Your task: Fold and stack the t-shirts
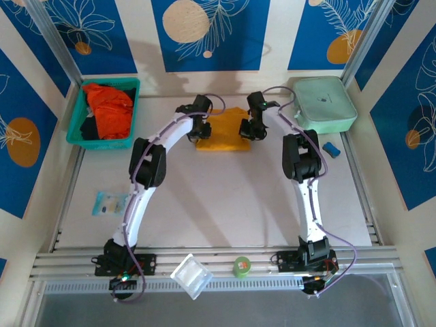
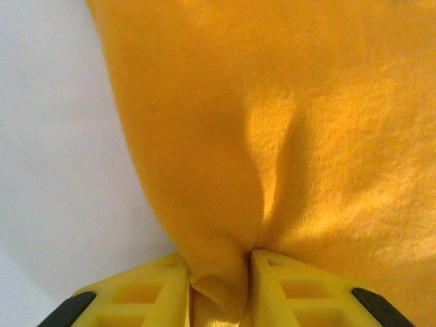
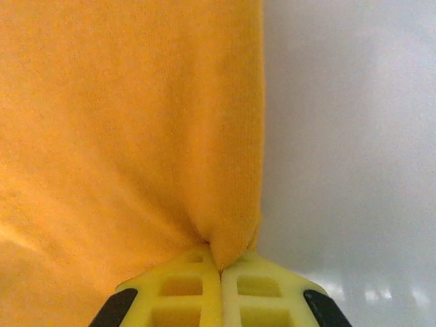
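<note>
Yellow t-shirt (image 1: pixel 225 133): gripped at both sides.

Left claw (image 2: pixel 219 267): narrow, jaws closed on a thick bunched pleat at the shirt's left edge. A crease runs up from the pinch.

Right claw (image 3: pixel 220 262): jaws pressed almost together on a thin bite of the shirt's right edge, with bare surface (image 3: pixel 354 136) just beside it.

From above, the two claws flank the shirt. It lies as a partly folded, roughly rectangular pad near the middle of the surface's far edge.

Red-orange t-shirt (image 1: pixel 111 109): crumpled in the teal basket (image 1: pixel 76 139) at the far left corner. Mint-green box (image 1: pixel 323 102) at the far right corner.

Judgement: a fold of the yellow shirt is the step in hand. The red-orange one is not yet begun, so the task looks early.

Doing it well:
- Raise both sides level and together.
- Keep the cloth taut between the claws so the middle does not sag.
- Lay the carried edge flush on the opposite edge.

Risks:
- The left bite is bulky and may hold more than one layer, so a lower layer could drag.
- The right bite is shallow and could slip under a hard pull.
</note>
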Robot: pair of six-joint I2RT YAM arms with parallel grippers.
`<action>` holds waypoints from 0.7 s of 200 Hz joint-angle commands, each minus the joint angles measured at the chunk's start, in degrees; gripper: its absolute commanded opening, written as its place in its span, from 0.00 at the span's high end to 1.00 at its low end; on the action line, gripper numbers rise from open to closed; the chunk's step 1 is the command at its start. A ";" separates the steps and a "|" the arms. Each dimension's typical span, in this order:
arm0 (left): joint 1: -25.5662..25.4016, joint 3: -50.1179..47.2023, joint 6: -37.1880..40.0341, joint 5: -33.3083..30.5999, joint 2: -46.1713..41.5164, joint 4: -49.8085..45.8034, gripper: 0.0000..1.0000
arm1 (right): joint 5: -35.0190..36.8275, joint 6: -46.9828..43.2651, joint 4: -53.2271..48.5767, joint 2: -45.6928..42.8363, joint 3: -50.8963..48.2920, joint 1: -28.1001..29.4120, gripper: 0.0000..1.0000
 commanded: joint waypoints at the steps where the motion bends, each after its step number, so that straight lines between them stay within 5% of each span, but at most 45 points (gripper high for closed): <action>1: 2.04 10.99 4.50 0.52 8.55 -10.92 0.72 | -0.94 0.37 -4.70 5.84 6.23 -0.67 1.00; 73: 5.24 16.09 5.43 3.75 9.92 -2.70 0.73 | -3.60 5.76 -5.97 17.30 23.29 -3.82 1.00; 140: 6.47 18.12 5.09 3.11 10.54 1.87 0.69 | -5.81 8.56 -4.43 18.59 25.30 -3.61 0.98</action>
